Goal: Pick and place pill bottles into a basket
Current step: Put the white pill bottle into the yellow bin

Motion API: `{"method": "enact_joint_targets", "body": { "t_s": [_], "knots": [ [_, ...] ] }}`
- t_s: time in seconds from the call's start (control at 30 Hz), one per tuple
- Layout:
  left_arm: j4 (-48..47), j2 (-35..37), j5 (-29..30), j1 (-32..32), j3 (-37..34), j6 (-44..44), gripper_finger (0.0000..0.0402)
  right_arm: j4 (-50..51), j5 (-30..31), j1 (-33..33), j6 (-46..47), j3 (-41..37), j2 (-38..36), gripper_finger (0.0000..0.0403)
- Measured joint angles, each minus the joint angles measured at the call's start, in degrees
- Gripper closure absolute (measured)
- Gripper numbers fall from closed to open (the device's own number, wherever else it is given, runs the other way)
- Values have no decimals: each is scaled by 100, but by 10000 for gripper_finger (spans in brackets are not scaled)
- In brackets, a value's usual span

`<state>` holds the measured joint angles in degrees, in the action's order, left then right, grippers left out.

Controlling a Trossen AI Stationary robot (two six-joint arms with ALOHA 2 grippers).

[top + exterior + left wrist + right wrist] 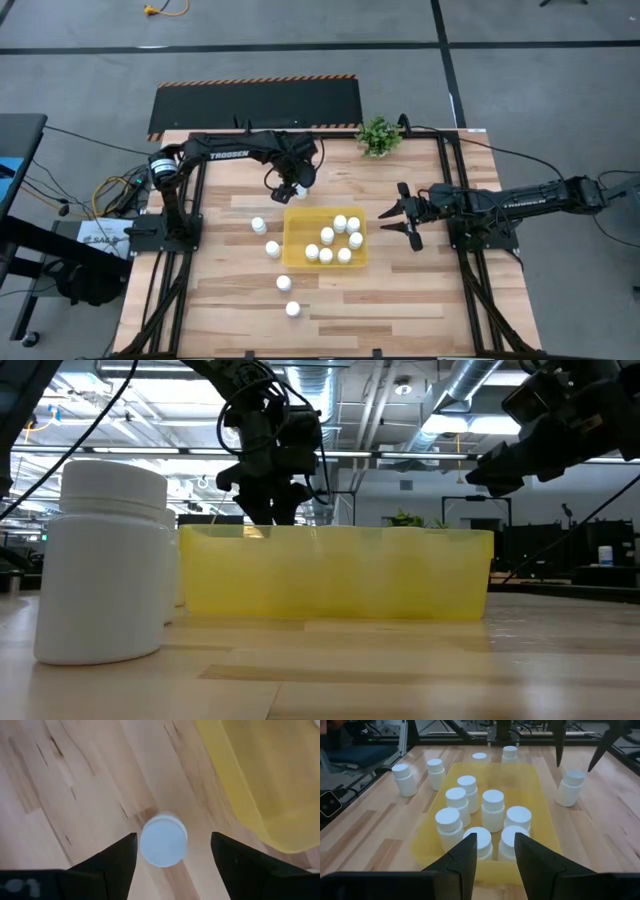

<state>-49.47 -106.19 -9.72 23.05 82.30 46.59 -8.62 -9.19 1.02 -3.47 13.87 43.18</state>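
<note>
Seven bottles sit in my basket [297, 236]; left gripper [172, 851] hangs spread above a bottle [163, 840] just beside the basket to straddle it, right gripper [402, 220] parked partly open nearby.

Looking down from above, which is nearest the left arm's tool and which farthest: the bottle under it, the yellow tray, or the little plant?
1. Bottle, directly beneath the left tool.
2. Yellow tray, just beside it.
3. Plant, off at the table's back edge.
</note>
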Motion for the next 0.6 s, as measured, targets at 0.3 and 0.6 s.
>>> {"method": "enact_joint_targets", "body": {
  "t_s": [0.3, 0.6],
  "knots": [
    [49, -60, 138, 9, 7, -22, 159, 93, -2, 99, -6, 0, 0, 278],
    [163, -81, 98, 54, -166, -38, 159, 92, -4, 163, -108, 0, 0, 278]
  ]
}}
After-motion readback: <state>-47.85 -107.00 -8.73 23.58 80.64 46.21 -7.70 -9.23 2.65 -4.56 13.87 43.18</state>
